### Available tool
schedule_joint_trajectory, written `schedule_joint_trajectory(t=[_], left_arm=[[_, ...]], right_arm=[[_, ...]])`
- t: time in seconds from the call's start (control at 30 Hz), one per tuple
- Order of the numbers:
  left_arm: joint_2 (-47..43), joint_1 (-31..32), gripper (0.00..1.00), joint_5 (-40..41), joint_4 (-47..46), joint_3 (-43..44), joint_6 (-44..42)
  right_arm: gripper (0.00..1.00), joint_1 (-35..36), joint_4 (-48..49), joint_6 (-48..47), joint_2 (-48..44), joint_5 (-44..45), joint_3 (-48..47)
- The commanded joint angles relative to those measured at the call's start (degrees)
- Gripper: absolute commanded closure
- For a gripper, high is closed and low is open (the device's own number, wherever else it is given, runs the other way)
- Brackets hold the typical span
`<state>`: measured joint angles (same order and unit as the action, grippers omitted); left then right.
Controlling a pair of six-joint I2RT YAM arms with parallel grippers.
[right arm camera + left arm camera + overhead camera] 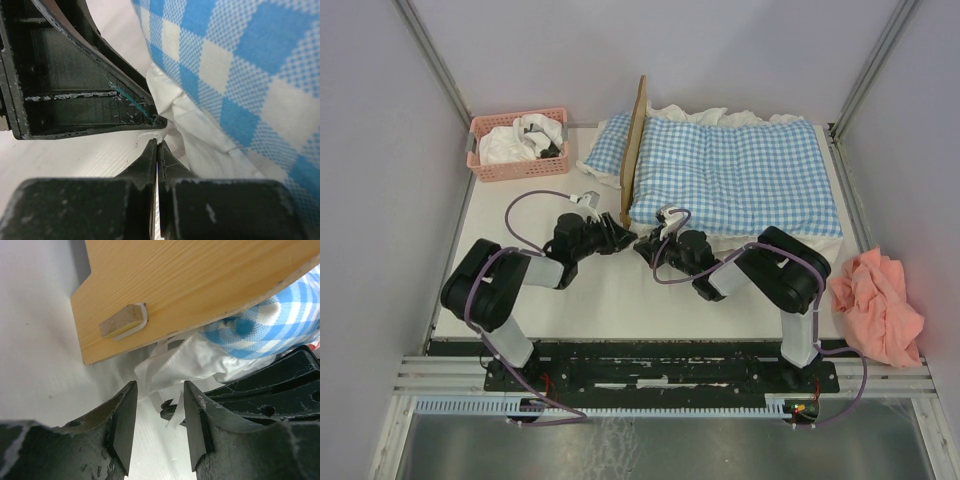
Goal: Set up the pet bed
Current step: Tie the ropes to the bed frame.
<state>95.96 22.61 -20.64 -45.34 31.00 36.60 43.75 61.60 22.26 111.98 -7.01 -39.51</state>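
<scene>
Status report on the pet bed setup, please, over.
Left end effector open beside pet bed. Right end effector shut at gingham bedding. No obstacle seen.

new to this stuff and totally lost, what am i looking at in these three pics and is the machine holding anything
Two black robot arms are bolted at the near edge of the table, each ending in a two-finger gripper. The wide picture comes from a camera above and behind them. The two close-ups come from cameras on the wrists, so each shows its own fingers. On the table are a wooden pet bed covered by blue-white checked bedding and a pink basket of cloths. A peach cloth lies at the right. The left gripper is open, holding nothing. The right gripper is shut against the white ruffle; whether it pinches fabric I can't tell.
</scene>
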Motion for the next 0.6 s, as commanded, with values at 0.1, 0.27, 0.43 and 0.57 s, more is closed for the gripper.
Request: schedule_joint_trajectory(t=[0.1,0.27,0.43,0.57], left_arm=[[-1.0,0.4,0.65,-2.4,-7.8,1.7,1.3],[-5.5,0.4,0.97,-1.4,-5.4,1.7,1.4],[-9.3,0.5,0.97,-0.2,-3.8,1.2,2.4],[-10.9,0.7,0.97,-0.1,-4.8,-0.2,3.7]], right_arm=[[0.98,-0.2,0.6,0.4,-2.0,0.4,-0.8],[0.98,-0.2,-2.5,1.7,-2.9,4.6,-0.5],[0.98,-0.2,-3.8,3.4,-4.7,5.7,0.4],[0.98,-0.2,-5.7,3.9,-5.4,6.6,0.3]])
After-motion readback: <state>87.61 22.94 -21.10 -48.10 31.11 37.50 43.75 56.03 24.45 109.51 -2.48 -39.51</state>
